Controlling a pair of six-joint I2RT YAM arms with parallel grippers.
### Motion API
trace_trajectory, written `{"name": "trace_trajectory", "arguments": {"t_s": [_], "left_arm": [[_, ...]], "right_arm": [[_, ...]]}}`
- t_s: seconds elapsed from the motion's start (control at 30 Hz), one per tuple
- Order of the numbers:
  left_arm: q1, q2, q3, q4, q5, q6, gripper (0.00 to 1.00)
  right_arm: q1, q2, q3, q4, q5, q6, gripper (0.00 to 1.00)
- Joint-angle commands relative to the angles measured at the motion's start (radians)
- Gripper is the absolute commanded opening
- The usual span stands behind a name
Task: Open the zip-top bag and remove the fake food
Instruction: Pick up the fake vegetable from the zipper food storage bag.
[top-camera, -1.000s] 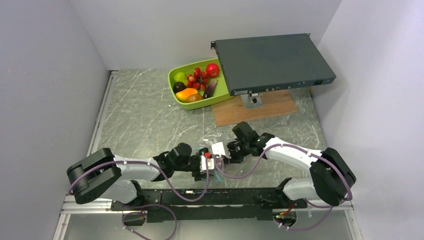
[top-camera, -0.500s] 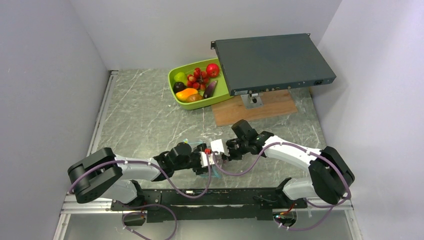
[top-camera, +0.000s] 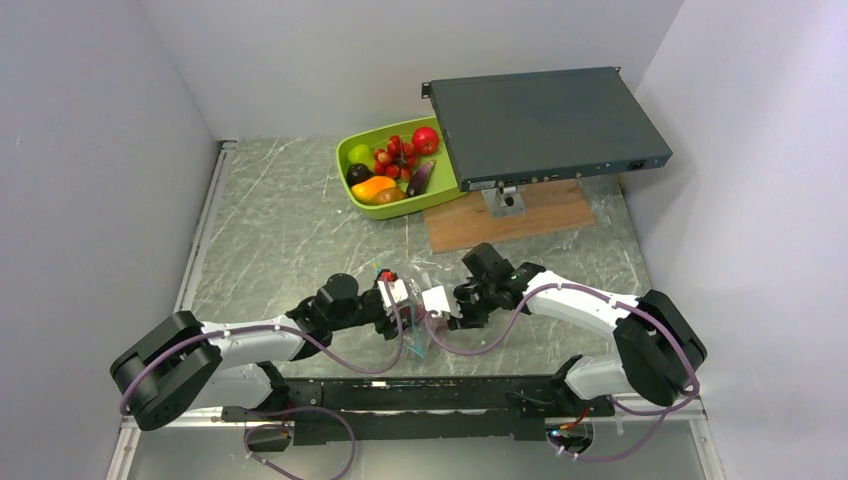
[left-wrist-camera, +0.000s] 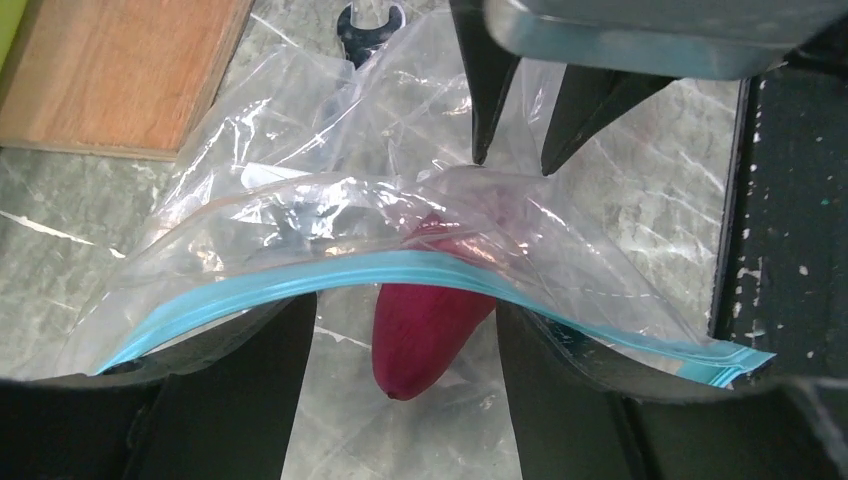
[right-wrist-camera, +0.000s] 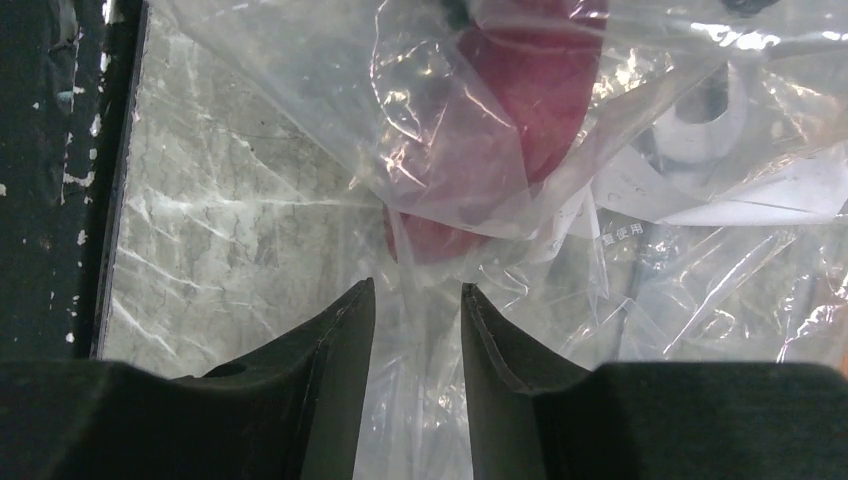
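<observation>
Though bag (left-wrist-camera: 300, 205) veils red food (left-wrist-camera: 425, 345), left gripper (left-wrist-camera: 400, 305) wide, right gripper (right-wrist-camera: 416, 290) narrowly apart.

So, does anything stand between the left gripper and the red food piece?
Partly. The blue zip strip crosses the red food piece midway; its tip seems to poke out uncovered between the left gripper's open fingers.
</observation>
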Motion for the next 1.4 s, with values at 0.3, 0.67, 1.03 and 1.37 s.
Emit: {"name": "trace_trajectory", "arguments": {"t_s": [0.3,0.67,1.03,1.37], "left_arm": [[0.046,0.105,0.082,0.013,0.172,-0.135,0.6],[0.039,0.148,0.099,-0.076,0.204,0.01,0.57],[-0.007,0.161,0.117,-0.107,0.209,0.104,0.61],[-0.033,0.169,0.137,-0.11,0.192,0.078,0.41]], "right_arm": [[0.005,-0.005,-0.002,-0.034,0.009,-0.036,0.27],[0.006,0.0,0.002,-0.038,0.009,-0.033,0.28],[0.004,0.01,0.009,-0.034,0.01,-0.017,0.3],[0.004,0.037,0.021,0.03,0.082,0.067,0.06]]}}
